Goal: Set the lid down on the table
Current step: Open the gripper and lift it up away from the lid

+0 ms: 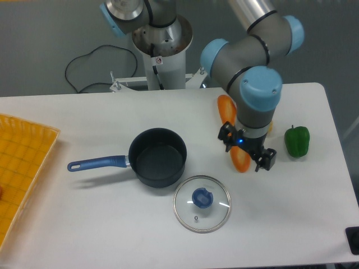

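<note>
The lid [202, 203] lies flat on the white table [101, 224], knob up, below and to the left of the gripper [247, 152], just beside the open saucepan [157, 157]. The gripper hangs well clear of it over an orange carrot [234, 134], its jaws spread apart and holding nothing. A green pepper [297, 140] sits off to the jaws' right, and a yellow tray [22, 168] rests at the far left edge.

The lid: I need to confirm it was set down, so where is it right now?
The lid lies flat on the table, near the front edge, just right of and in front of the saucepan.
</note>
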`<act>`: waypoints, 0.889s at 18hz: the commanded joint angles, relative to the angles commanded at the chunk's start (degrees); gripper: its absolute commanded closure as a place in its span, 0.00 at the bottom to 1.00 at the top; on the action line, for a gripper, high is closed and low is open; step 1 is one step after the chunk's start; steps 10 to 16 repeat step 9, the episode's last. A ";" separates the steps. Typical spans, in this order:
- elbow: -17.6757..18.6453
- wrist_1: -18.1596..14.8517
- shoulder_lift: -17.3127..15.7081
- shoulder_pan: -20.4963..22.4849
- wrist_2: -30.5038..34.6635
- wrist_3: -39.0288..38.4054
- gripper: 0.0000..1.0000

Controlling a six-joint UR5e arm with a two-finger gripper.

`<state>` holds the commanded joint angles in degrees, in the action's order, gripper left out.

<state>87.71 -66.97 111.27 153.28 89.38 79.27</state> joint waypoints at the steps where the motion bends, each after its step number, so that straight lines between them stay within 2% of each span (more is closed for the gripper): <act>1: 0.09 -0.17 0.00 0.52 0.00 1.49 0.00; 4: 0.09 -1.76 -1.23 0.97 0.00 5.89 0.00; 16: 0.44 -1.76 -1.49 1.50 0.09 6.16 0.00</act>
